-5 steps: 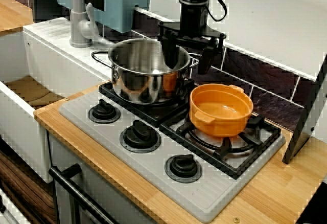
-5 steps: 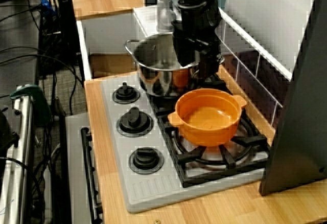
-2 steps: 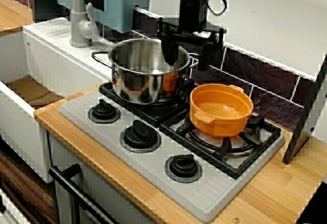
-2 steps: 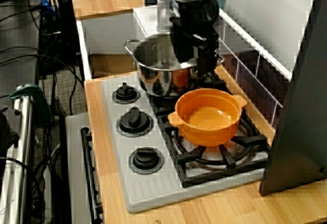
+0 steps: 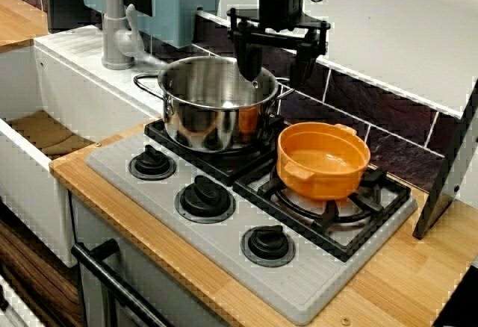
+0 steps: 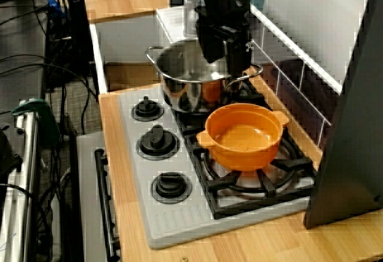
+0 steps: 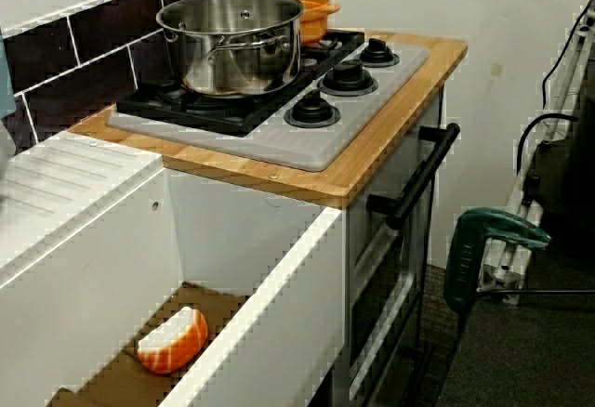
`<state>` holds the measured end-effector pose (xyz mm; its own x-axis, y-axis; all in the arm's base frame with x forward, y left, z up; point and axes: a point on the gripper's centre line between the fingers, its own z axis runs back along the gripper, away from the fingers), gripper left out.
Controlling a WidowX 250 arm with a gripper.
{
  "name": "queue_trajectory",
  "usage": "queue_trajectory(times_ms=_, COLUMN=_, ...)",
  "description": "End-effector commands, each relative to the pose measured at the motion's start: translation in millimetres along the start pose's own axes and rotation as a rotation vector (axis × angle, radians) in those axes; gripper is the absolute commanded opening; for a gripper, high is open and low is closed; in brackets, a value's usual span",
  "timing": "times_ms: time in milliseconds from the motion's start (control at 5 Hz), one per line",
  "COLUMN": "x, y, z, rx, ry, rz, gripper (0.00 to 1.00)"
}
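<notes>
Since it has climbed a little over the last second, the end effector [image 5: 275,69] now hangs just above the far rim of the steel pot [image 5: 213,103]. A second ago one finger dipped inside the pot and the other stood outside by the far handle. The fingers are spread wide and pinch nothing. Judging by that rise, the pot is no longer straddled: it stands free and upright on the back-left burner of the hob [image 5: 224,215], just as it stood before.

In the view from the hob's end, the end effector [image 6: 224,58] points straight down. The black wrist above it is vertical too, with a cable looped beside it, close to the dark tiled wall [image 5: 388,129].

The orange pot [image 5: 323,159] sits on the neighbouring burner, just beside the steel one and apart from the fingers. The hob rests on the wooden table [image 5: 388,282]. In the view from the sink side, a small orange-and-white piece [image 7: 172,340] lies in the sink [image 7: 270,277].
</notes>
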<state>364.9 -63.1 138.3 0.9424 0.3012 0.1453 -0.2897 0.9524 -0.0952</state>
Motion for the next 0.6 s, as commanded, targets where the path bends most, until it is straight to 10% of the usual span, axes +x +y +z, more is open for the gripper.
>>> queue_trajectory(times_ms=0, x=-22.1, y=-3, z=39.7, rx=-0.058, ry=-0.084, rz=-0.106, gripper=1.00)
queue_trajectory(times_ms=400, x=-36.7, y=-6, z=46.5, rx=-0.073, ry=-0.077, rz=-0.174, gripper=1.00)
